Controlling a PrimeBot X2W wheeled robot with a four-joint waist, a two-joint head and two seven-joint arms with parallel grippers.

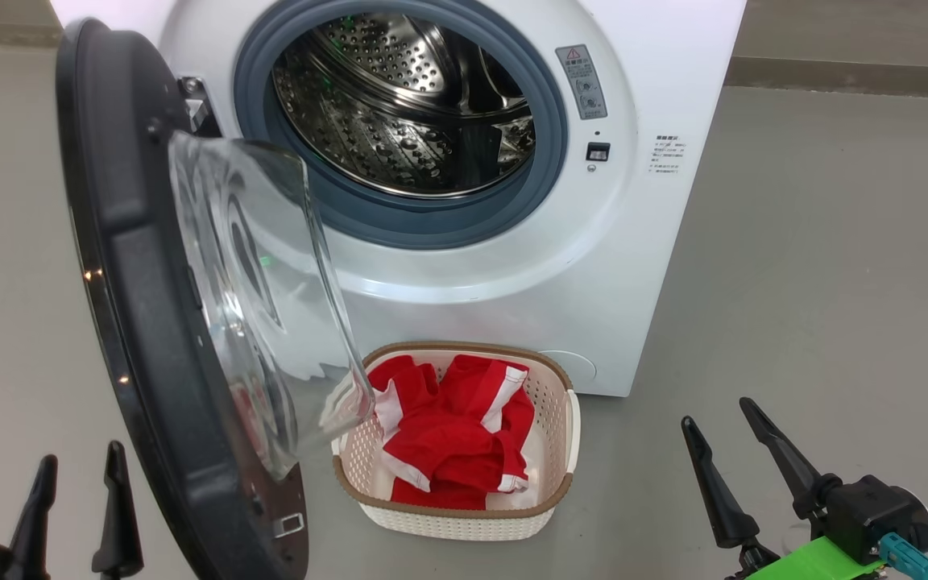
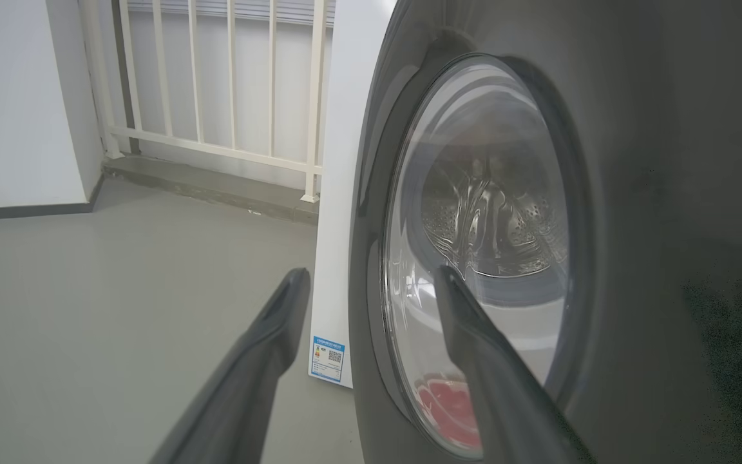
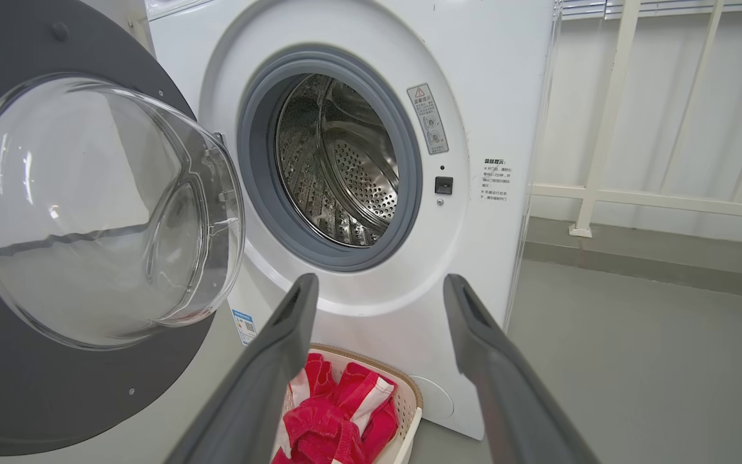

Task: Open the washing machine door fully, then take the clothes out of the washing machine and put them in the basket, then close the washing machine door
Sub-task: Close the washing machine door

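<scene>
On the floor, against the machine's front, the basket [image 1: 464,347]: upright, just beside the door's lower edge.
The clothes [image 1: 456,439]: red with white stripes, heaped inside the basket.
The washing machine [image 1: 633,282]: white, with a grey gasket [image 1: 548,173] and the steel drum [image 1: 399,105] in plain view.
The washing machine door [image 1: 134,322]: swung wide at my left, glass bowl [image 1: 271,306] bulging toward the basket.
My left fingers [image 1: 115,491]: spread, grasping nothing, low on the door's outer side.
My right fingers [image 1: 712,479]: spread, grasping nothing, well apart from the basket.
Left wrist view, low in the glass: a red blur, probably the clothes seen through it.
</scene>
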